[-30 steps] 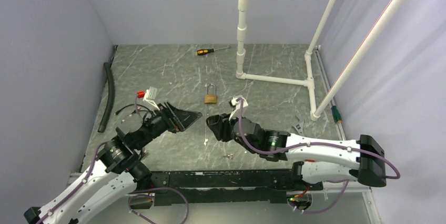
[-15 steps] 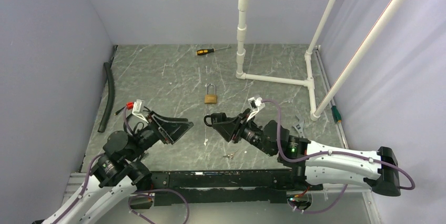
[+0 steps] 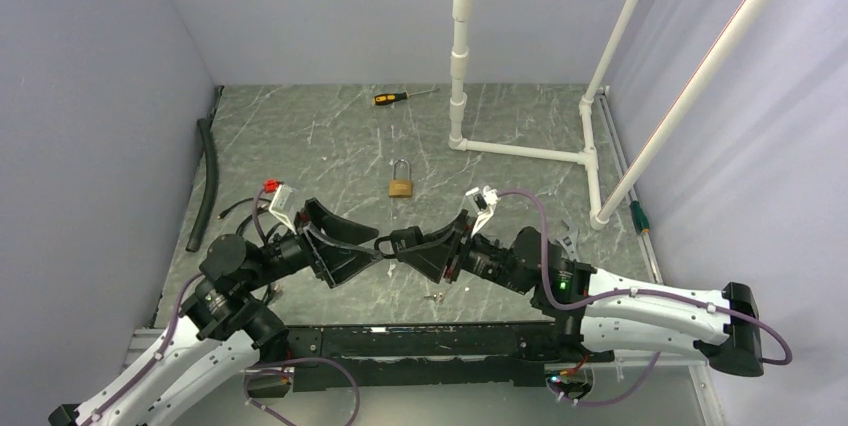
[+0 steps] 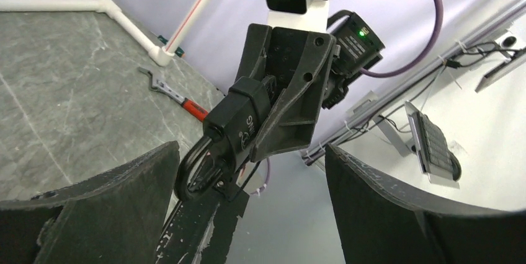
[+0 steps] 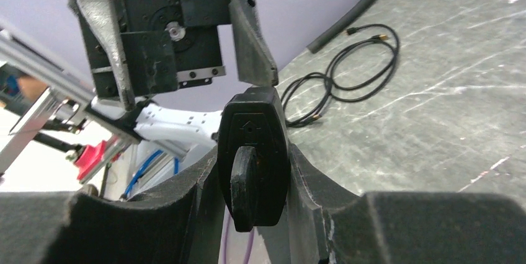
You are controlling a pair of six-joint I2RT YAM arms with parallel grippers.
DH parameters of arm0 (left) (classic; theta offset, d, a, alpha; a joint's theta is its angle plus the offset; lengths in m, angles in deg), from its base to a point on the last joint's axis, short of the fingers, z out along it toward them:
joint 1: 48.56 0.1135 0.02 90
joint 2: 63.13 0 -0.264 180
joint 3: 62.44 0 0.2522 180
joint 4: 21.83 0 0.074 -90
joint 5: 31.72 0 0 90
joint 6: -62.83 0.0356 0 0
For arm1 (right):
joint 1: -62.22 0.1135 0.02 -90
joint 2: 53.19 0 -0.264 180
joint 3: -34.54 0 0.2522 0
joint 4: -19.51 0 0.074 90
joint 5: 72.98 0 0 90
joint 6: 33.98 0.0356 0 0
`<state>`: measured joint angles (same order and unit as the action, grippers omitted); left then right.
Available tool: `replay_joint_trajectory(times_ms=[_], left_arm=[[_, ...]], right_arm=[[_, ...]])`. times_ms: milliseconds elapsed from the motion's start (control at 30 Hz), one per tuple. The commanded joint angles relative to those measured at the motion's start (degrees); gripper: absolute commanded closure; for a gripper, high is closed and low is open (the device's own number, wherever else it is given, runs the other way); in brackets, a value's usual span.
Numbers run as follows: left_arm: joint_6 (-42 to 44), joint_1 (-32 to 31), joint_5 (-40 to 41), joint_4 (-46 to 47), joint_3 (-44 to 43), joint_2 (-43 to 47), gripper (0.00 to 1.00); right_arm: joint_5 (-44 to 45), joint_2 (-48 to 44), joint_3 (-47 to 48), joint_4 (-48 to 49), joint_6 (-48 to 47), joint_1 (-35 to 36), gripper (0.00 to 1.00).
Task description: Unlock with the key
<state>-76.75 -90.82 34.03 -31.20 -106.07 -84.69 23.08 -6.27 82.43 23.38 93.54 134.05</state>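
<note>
My right gripper is shut on a black padlock, held above the table with its shackle pointing left. A black key head sticks out of the lock's near end, facing the right wrist camera. My left gripper is open and faces the right one, its two fingers spread wide on either side of the shackle end without touching it. In the left wrist view the padlock sits clamped in the right gripper, just above my wide-apart left gripper.
A brass padlock lies on the table behind the grippers. Small loose keys lie near the front edge. A screwdriver, a black hose, a black cable and a white pipe frame stand around.
The left gripper has risen a little and turned, and the right gripper has risen with the padlock. They now meet in the middle, the left fingers flanking the shackle.
</note>
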Motion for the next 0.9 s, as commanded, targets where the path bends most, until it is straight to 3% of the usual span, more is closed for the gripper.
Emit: replay_joint_trajectory(times_ms=[0, 200, 300, 500, 867], left_arm=[[2.5, -0.1, -6.0, 5.8, -2.7, -1.3, 0.09], [2.5, -0.2, -8.7, 7.2, -2.6, -0.5, 0.09], [3.0, -0.1, -9.1, 5.9, -3.0, 0.4, 0.19], [3.0, -0.2, -9.3, 5.9, -2.3, 1.9, 0.20], [3.9, -0.2, -7.9, 3.2, 0.2, 4.2, 0.32]], right_arm=[[-7.8, -2.5, 4.8, 8.6, -0.5, -0.2, 1.00], [-14.2, 0.4, 6.3, 9.7, -0.3, -0.7, 1.00], [-16.0, 1.8, 6.4, 11.0, 0.4, -0.8, 1.00], [-17.9, 3.5, 6.5, 12.4, 1.7, -1.2, 1.00], [-21.3, 4.9, 6.8, 16.2, 3.4, -1.9, 1.00]])
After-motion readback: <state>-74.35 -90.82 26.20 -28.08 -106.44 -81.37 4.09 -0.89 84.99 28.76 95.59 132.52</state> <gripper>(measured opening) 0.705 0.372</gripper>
